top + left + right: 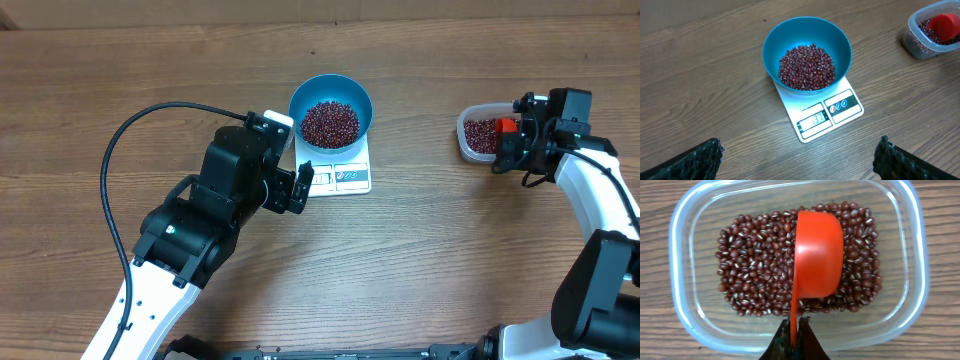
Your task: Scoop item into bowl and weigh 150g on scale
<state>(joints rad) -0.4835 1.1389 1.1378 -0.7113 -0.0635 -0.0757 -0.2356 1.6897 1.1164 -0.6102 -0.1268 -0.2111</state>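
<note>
Beans (806,67) lie in two containers. Nearest, the left gripper (301,190), jaws released and empty, hangs just left of the white scale (810,122). Right, the right gripper (794,336) clenches its jaws on a red scoop (817,255) in a clear tub (682,280). Farthest, the blue bowl (842,45) sits on the scale.

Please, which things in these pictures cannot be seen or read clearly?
- Left wrist view: the digits on the scale are too small to read.
- Overhead view: the bowl and the left gripper cover much of the scale.
- Right wrist view: the red scoop hides what lies under it; the bottom edge cuts off the right gripper.
</note>
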